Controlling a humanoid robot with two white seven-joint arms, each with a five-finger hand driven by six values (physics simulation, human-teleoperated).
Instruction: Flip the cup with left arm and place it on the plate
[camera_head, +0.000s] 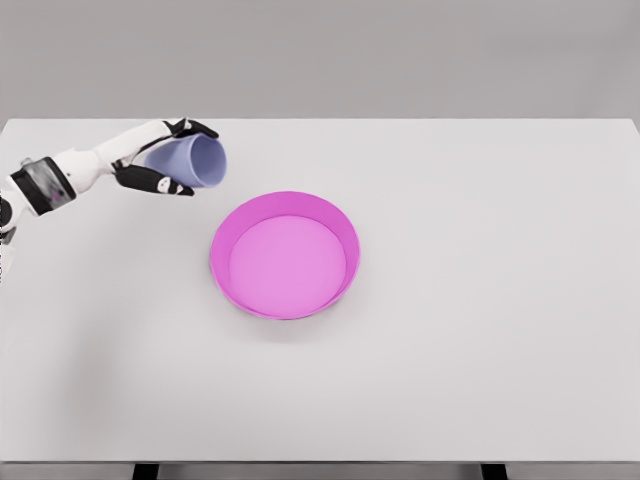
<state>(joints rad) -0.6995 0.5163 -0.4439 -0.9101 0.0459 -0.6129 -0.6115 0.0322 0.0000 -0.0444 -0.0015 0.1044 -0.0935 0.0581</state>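
A pale lavender-blue cup (195, 160) lies on its side in my left hand (172, 157), its open mouth turned to the right toward the plate. My fingers wrap over its top and my thumb runs under it, so the hand is shut on the cup. The hand sits at the table's far left, up and to the left of the plate. The magenta plate (225, 235), round with a raised rim, rests near the table's middle and holds nothing. My left arm comes in from the left edge.
The white table (480, 300) spreads wide to the right and toward the front edge. A grey wall stands behind it. No other objects lie on it.
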